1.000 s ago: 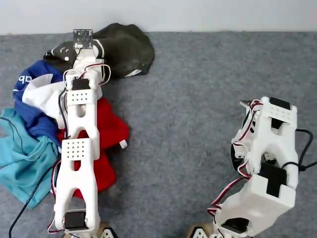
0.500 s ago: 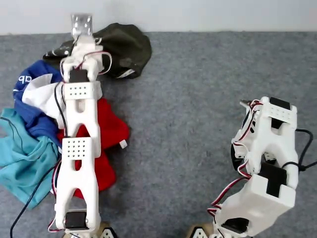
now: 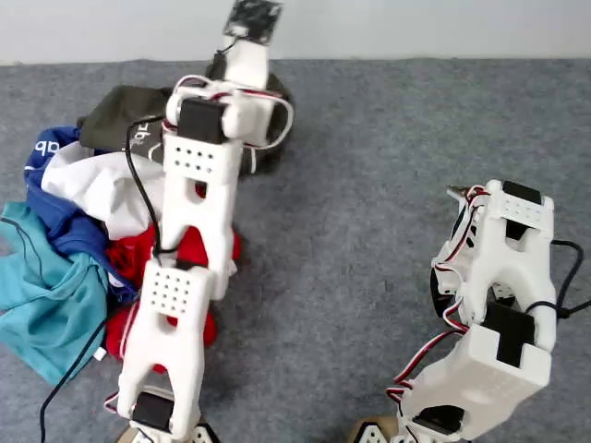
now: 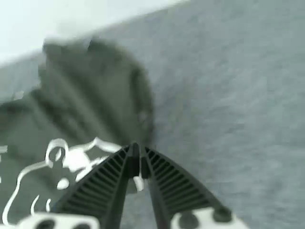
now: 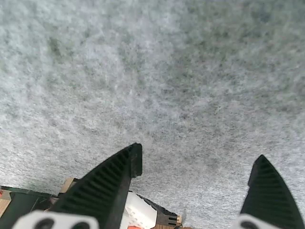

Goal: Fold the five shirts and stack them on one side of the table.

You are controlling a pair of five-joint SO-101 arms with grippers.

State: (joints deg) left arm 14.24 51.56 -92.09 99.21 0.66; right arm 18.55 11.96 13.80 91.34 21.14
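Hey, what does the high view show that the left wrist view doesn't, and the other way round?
High view: the teal shirt, blue shirt, white shirt and red shirt heaped under the left arm, plus the right arm folded up at the other side. Left wrist view: the left gripper, fingertips together, close over the dark shirt. Both: the dark shirt and the grey table.

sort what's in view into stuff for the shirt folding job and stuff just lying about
For the job: dark green shirt, white shirt, blue shirt, teal shirt, red shirt, left gripper, right gripper.

Just there: grey table cover, pale wall behind the table.
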